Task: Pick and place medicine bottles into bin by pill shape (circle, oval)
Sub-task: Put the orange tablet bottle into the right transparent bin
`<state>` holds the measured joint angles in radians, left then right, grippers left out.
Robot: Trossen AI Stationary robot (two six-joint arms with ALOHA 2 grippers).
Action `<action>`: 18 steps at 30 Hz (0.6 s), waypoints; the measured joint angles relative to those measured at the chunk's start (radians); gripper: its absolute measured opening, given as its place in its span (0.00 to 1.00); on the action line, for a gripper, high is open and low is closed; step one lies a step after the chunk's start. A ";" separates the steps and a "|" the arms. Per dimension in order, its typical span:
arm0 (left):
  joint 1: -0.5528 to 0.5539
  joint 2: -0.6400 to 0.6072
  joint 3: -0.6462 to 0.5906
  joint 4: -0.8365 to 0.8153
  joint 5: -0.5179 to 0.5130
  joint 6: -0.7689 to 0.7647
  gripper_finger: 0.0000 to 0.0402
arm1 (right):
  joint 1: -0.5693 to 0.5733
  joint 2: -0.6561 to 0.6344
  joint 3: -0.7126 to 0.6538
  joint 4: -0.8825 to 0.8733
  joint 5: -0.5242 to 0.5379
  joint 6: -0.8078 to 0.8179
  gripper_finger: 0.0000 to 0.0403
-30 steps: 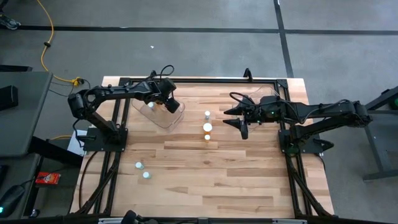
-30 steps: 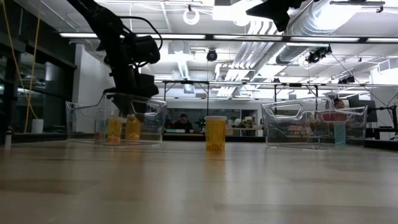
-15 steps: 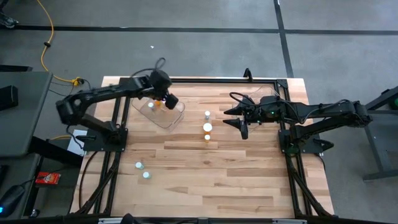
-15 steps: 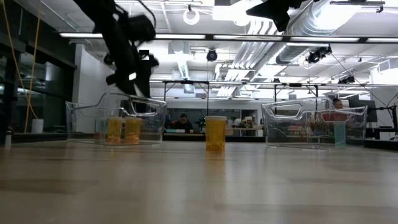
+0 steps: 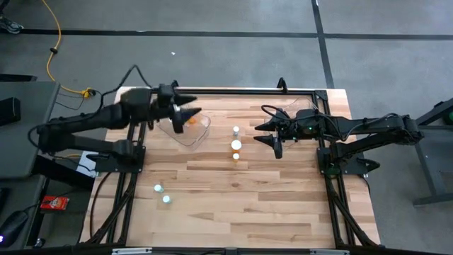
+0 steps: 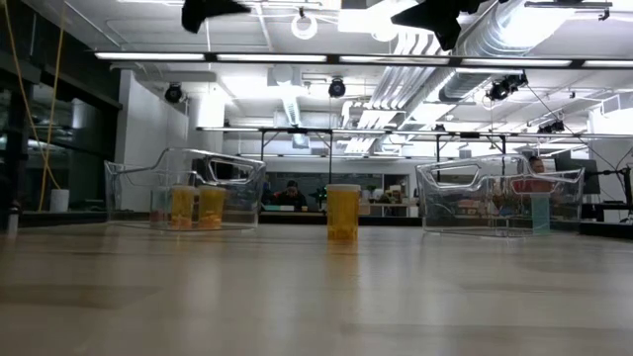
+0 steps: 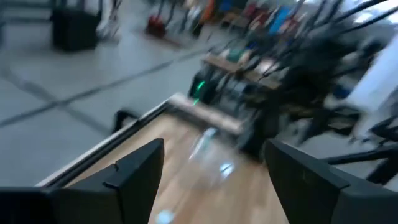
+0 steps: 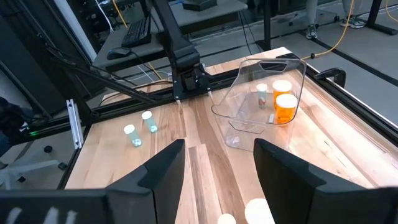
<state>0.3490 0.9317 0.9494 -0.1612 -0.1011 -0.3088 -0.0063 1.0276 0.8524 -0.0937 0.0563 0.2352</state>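
Note:
The left clear bin holds two orange bottles, standing on its floor. My left gripper is open and empty, high above that bin; it also shows in the left wrist view. Three white-capped bottles stand in a row mid-table. Two pale bottles stand near the left front. My right gripper hovers open and empty right of the row, and its wrist view looks across the table at the left bin.
The right clear bin stands at the far right under my right arm, with a teal bottle inside. A black frame rail runs round the table. A person shows in the room behind.
My left gripper has gone up from just over the left bin, out of the low view's top, while its arm has drawn back toward the table's left edge. Its fingers have tipped from pointing down to nearly level. The bottles in the bin have stayed put.

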 joint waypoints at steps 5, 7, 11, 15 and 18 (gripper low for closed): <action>-0.138 -0.012 -0.181 0.299 -0.067 -0.003 0.67 | 0.000 0.000 0.000 0.000 0.000 0.000 0.46; -0.165 -0.012 -0.258 0.407 -0.067 -0.004 0.67 | 0.000 0.000 0.000 0.000 0.000 0.000 0.46; -0.195 -0.006 -0.368 0.539 -0.068 -0.054 0.67 | 0.000 0.000 0.000 0.000 0.000 0.000 0.46; -0.195 -0.007 -0.393 0.580 -0.068 -0.058 0.67 | 0.000 0.000 0.000 0.000 0.000 0.000 0.46; -0.195 -0.006 -0.393 0.579 -0.068 -0.022 0.67 | 0.000 0.000 0.000 0.000 0.000 0.000 0.46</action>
<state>0.1540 0.9253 0.5568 0.4175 -0.1688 -0.3305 -0.0063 1.0279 0.8524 -0.0937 0.0563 0.2348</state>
